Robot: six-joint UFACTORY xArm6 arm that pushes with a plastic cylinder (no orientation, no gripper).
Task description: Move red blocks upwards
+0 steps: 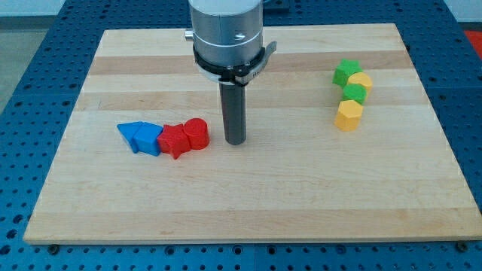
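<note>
A red cylinder (pixel 196 133) and a red star-shaped block (pixel 175 140) lie side by side, touching, left of the board's middle. My tip (pixel 236 141) stands on the board just to the right of the red cylinder, with a small gap between them. The rod hangs straight down from the arm's round grey head at the view's top.
Two blue blocks (pixel 141 136) lie to the red star's left. At the view's right, a green star (pixel 346 72), a yellow heart (pixel 361 81), a green cylinder (pixel 355 93) and a yellow hexagon (pixel 348 115) form a column. The wooden board (pixel 248 203) lies on a blue perforated table.
</note>
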